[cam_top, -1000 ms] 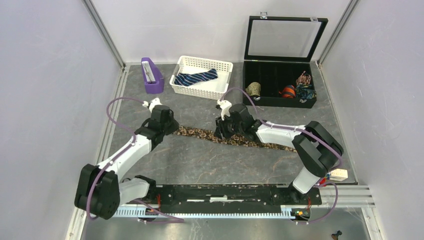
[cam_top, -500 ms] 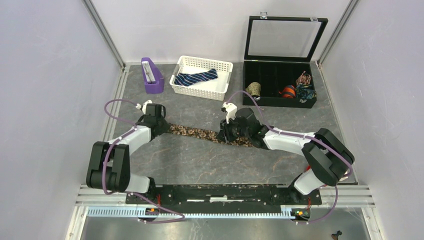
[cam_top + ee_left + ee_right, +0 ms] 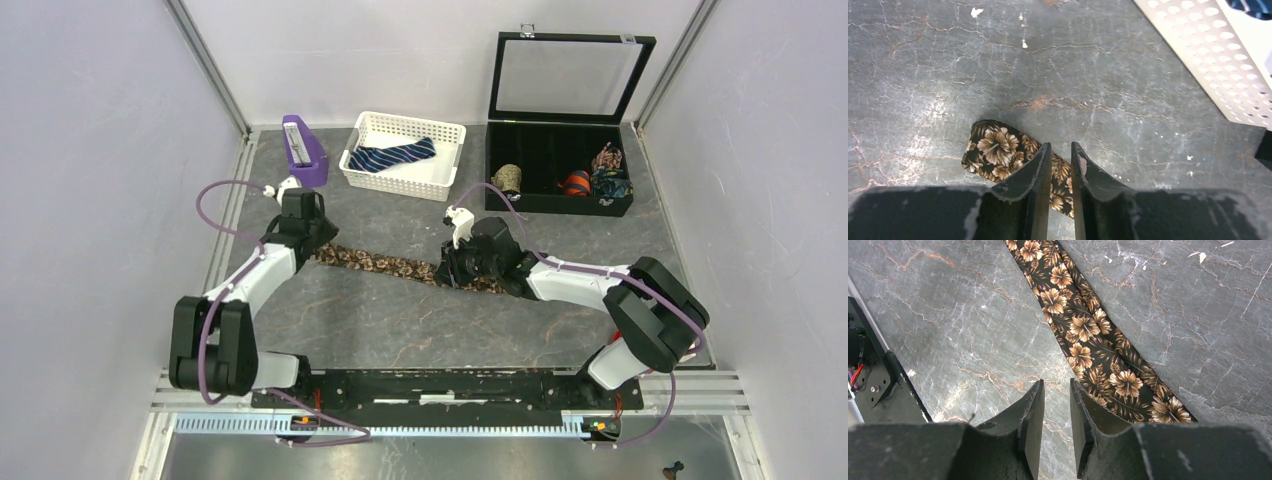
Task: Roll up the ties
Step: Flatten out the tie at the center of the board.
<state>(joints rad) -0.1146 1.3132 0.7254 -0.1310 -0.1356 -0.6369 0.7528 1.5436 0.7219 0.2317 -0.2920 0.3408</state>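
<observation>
Setting: a grey marbled desk is seen from above and from both wrists.
Brown tie: a brown tie printed with tan flowers is laid flat and stretched slantwise across the middle of the desk, between the two arms.
Left pincer: the left pincer is set low over the tie's left end, just short of its tip. Its fingers are almost pressed together, and the print is seen in the slit between them. Whether the cloth is pinched cannot be told.
Right pincer: the right pincer is held low near the tie's middle. Its fingers are slightly spread, and only bare desk is seen in the narrow gap. The tie is seen just beside one finger.
Navy tie: a navy tie with pale stripes is laid in the white basket at the back, well apart from both pincers.
Black case: a black case is placed at the back right with its lid raised.
</observation>
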